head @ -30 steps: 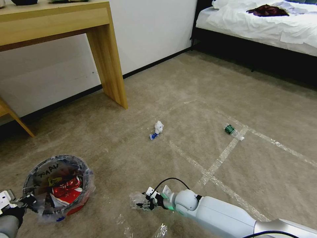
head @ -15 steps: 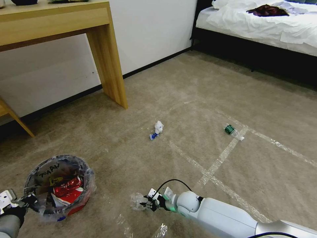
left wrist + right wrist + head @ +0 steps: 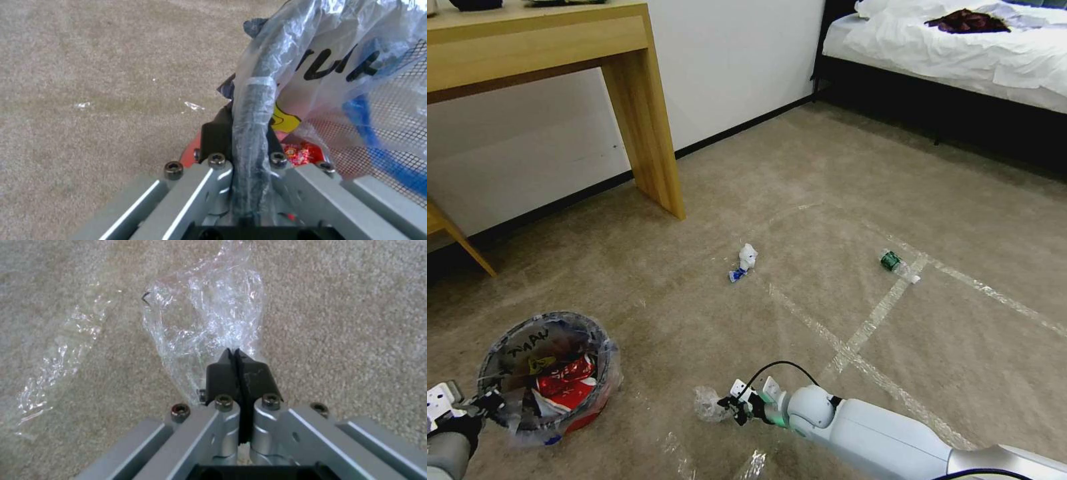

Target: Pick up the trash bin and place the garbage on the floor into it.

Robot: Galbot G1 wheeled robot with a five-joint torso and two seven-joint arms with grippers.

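The red trash bin point(image 3: 547, 371), lined with a crinkled clear bag, sits on the floor point(image 3: 800, 200) at lower left and holds red and yellow wrappers. My left gripper point(image 3: 486, 405) is shut on its rim point(image 3: 254, 100), with the bag's black writing beside it. My right gripper point(image 3: 731, 407) is low over the carpet, jaws pressed together on a crumpled piece of clear plastic garbage point(image 3: 707, 403) point(image 3: 209, 316). Farther out lie a white tissue with a blue mask point(image 3: 745, 260) and a green-labelled bottle point(image 3: 894, 261).
A wooden desk leg point(image 3: 650, 133) stands at the back left against the white wall. A bed point(image 3: 960, 47) with white sheets fills the back right. Shiny tape lines point(image 3: 867, 327) cross the carpet, and a loose strip of clear tape point(image 3: 58, 353) lies beside the plastic.
My right gripper has closed on the clear plastic and shifted slightly right. The bin and left gripper have edged a little to the right.
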